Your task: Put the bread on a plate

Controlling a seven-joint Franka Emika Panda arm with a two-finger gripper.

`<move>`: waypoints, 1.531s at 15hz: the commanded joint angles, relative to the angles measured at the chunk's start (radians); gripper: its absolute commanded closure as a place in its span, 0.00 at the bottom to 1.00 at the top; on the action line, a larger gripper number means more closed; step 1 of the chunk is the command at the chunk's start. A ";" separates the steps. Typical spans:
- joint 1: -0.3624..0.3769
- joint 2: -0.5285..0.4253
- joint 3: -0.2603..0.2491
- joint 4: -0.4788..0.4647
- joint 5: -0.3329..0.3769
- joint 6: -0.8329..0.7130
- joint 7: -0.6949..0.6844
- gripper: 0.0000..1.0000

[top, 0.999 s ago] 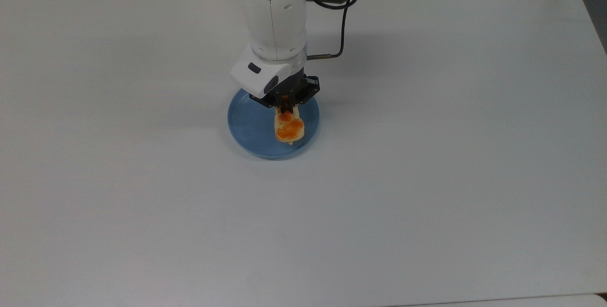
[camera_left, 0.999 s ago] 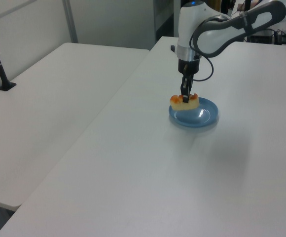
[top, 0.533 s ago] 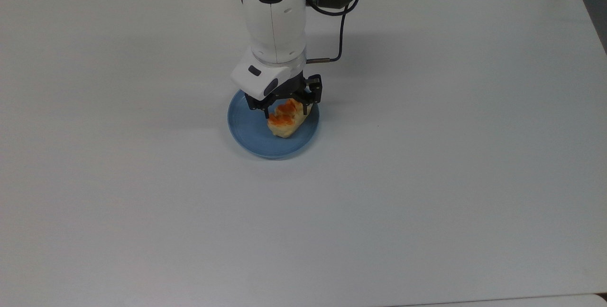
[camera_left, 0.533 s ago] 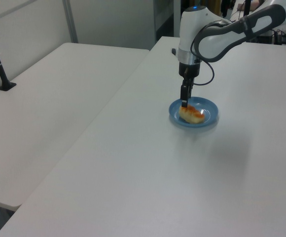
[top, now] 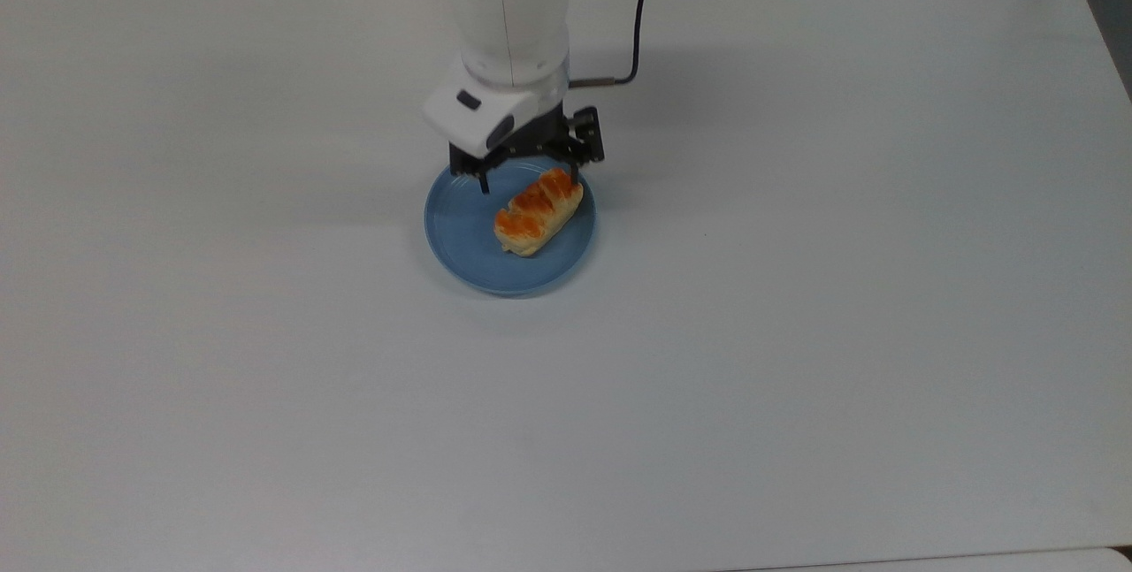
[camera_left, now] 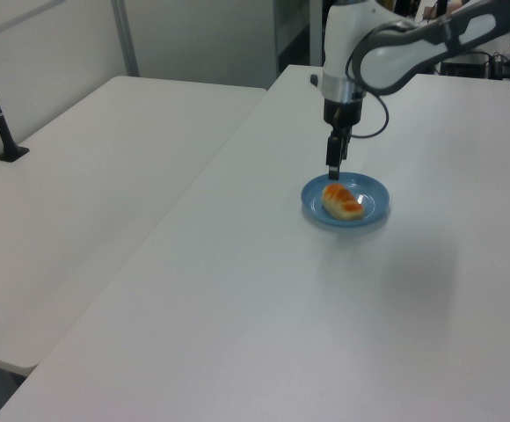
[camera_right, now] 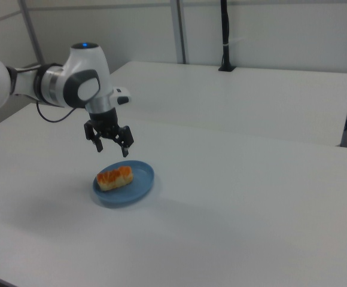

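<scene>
Item one, the bread [top: 539, 211]: we find it lying flat on the plate [top: 460, 236], glossy orange top up, set at a slant toward the top view's right half of the dish. In the right view the bread [camera_right: 115, 177] sits toward the right view's left side of the plate [camera_right: 142, 184].

Item two, the gripper [top: 528, 178]: we record it released, fingers spread wide and holding nothing, hanging above the far edge of the plate, clear of the bread. The right view shows the gripper [camera_right: 110, 147] well above the dish.

Item three, the table [top: 840, 289]: white, bearing the plate near its middle.
</scene>
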 commanded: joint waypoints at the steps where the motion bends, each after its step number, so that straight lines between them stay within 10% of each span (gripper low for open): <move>1: -0.066 -0.095 0.089 0.048 -0.137 -0.164 0.130 0.00; 7: -0.242 -0.128 0.182 0.223 -0.163 -0.364 0.098 0.00; 23: -0.396 -0.222 0.280 0.224 -0.137 -0.447 0.046 0.00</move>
